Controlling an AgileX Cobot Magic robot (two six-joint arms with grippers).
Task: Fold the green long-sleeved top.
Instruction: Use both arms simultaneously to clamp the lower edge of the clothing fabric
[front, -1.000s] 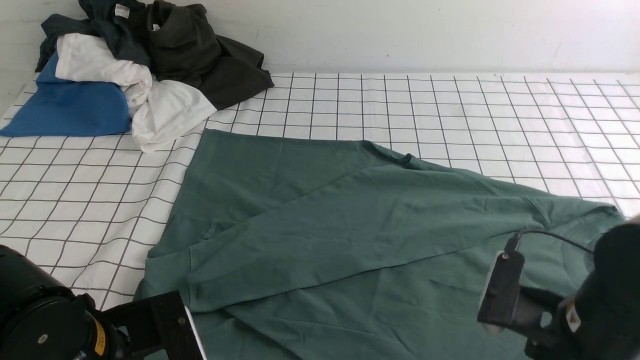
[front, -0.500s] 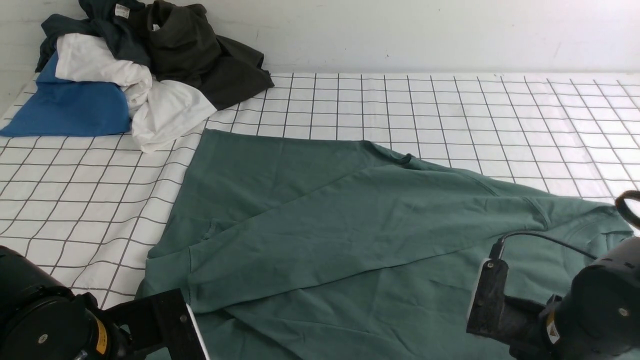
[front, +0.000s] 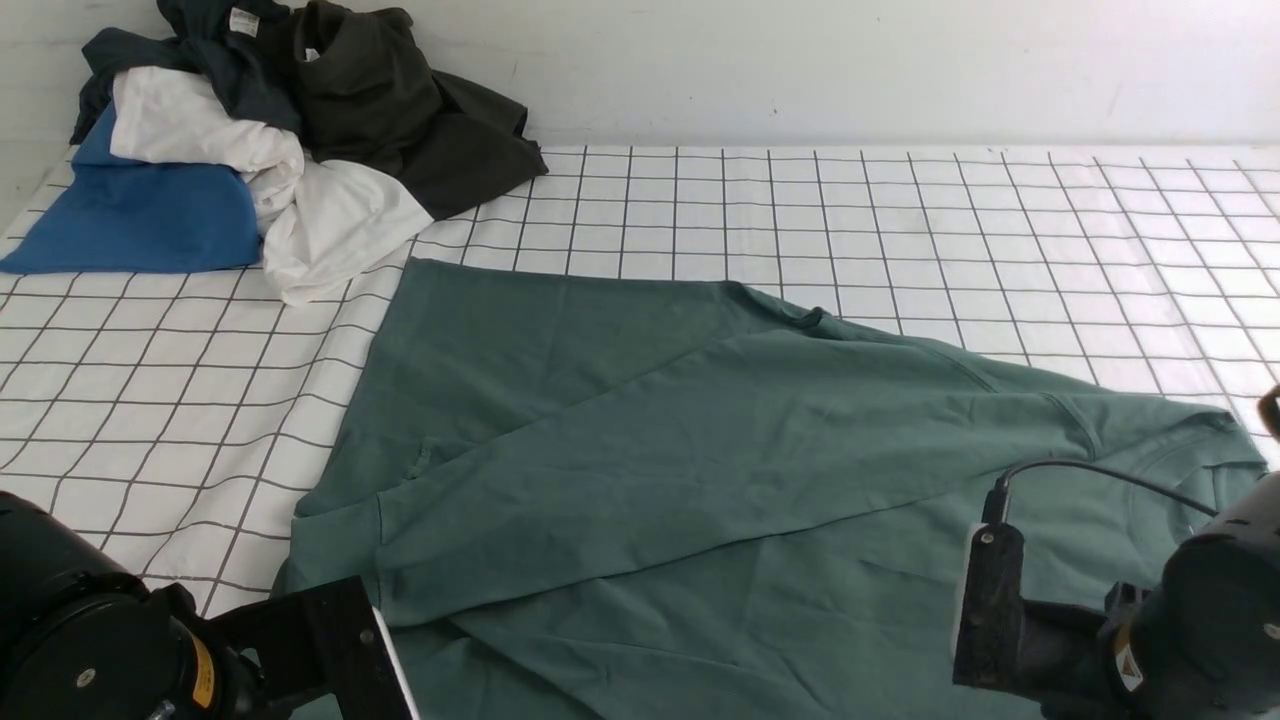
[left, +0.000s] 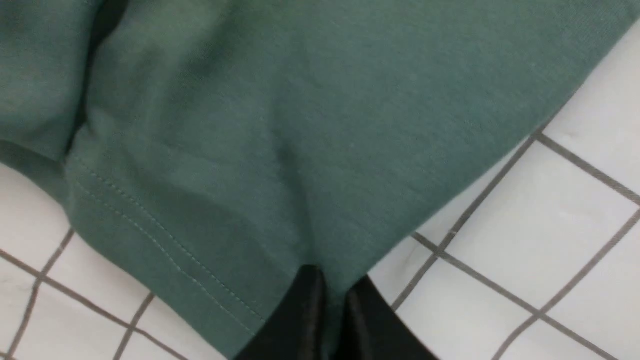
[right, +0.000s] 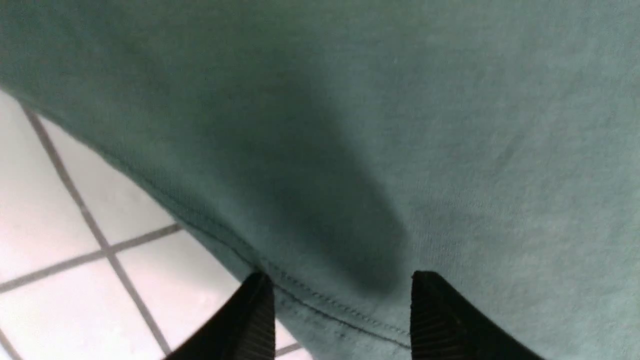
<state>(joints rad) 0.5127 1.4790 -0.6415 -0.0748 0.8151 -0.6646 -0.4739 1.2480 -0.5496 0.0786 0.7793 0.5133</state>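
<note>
Squared white cloth (front: 1000, 220) covers the table, and a plain wall (front: 800, 60) stands behind it. At the far left corner sits a heap of other clothes (front: 280, 130), blue, white and dark. It is well apart from the work, so I think it has been put out of the way.

The green long-sleeved top (front: 700, 450) lies flat along the near edge, from the middle over to the right side. One long sleeve (front: 620, 500) lies slanted across the body, which looks like a first fold.

The left gripper (left: 332, 292) is pinched tight on the top, just beside the stitched hem (left: 165, 240). It grabs there because an edge is easy to lift and the rest of the cloth follows it.

The right gripper (right: 342, 287) has its jaws wide apart. They stand over another stitched edge of the top, one finger over the cloth and one over the edge. It holds nothing. I think it is lined up to bite that edge, so both arms can lift the near side and lay it over evenly.
</note>
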